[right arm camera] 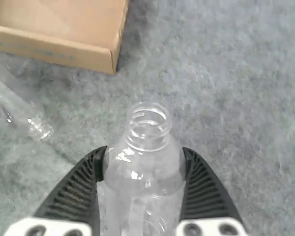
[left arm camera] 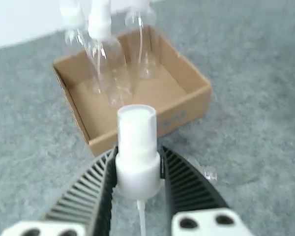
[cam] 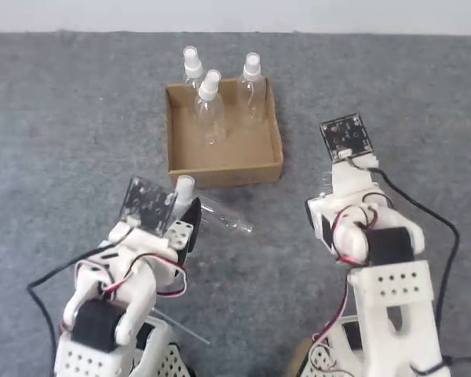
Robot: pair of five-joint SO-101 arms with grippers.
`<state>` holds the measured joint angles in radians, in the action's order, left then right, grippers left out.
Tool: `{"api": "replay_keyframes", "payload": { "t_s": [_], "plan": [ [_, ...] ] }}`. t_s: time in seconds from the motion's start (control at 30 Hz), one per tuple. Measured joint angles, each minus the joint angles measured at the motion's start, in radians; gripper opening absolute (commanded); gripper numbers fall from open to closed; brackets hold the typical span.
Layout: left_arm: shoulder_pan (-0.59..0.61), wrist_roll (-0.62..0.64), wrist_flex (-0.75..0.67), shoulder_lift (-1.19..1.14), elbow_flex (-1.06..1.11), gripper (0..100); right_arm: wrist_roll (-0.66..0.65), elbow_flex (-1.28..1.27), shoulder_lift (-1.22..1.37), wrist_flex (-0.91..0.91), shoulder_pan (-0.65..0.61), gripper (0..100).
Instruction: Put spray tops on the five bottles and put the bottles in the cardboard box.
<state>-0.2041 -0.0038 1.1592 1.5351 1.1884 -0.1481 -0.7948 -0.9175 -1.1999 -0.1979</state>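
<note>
Left jaws pinch a spray top (left arm camera: 136,140); right jaws pinch an uncapped bottle (right arm camera: 146,129). 3 capped bottles (cam: 211,110) stand in the cardboard box (cam: 224,170).

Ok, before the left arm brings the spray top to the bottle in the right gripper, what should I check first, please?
1. White plastic spray top firm in left gripper: ok, clamped at its collar.
2. Clear plastic bottle held by right gripper: ok, gripped at its shoulder.
3. Bottle mouth free: ok, threads bare.
4. Top above the mouth: not ok, the two grippers are apart.
5. Dip tube straight: cannot tell.
6. Space in brown cardboard box: ok, three capped bottles stand at its far side.
</note>
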Motion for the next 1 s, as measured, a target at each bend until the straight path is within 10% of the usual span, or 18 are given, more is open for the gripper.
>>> {"api": "replay_keyframes", "payload": {
  "t_s": [1.0],
  "plan": [
    [0.104,0.135,-0.206,0.267,-0.002,1,-0.003,-0.256,-0.434,0.1,-0.178,2.4]
  ]
}}
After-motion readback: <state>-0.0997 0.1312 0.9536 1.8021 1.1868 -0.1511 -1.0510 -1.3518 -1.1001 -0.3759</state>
